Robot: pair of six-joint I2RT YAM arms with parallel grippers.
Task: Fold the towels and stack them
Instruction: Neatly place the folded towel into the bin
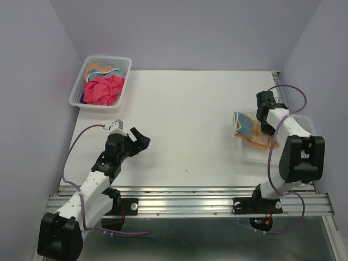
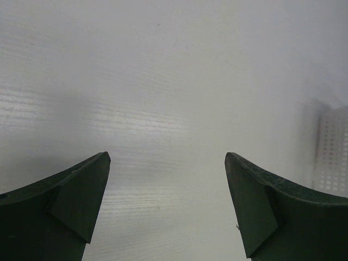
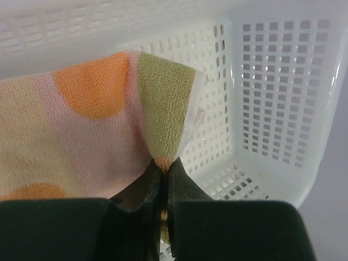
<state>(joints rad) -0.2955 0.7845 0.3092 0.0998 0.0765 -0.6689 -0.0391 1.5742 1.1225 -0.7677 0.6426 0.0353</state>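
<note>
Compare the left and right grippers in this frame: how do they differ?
The left gripper stands wide open with nothing between its fingers; the right gripper is shut on an edge of the orange-dotted towel. The left gripper hangs over the table, while the right gripper is at the white mesh basket on the right side, the towel lying across its rim. Both have dark fingers.
</note>
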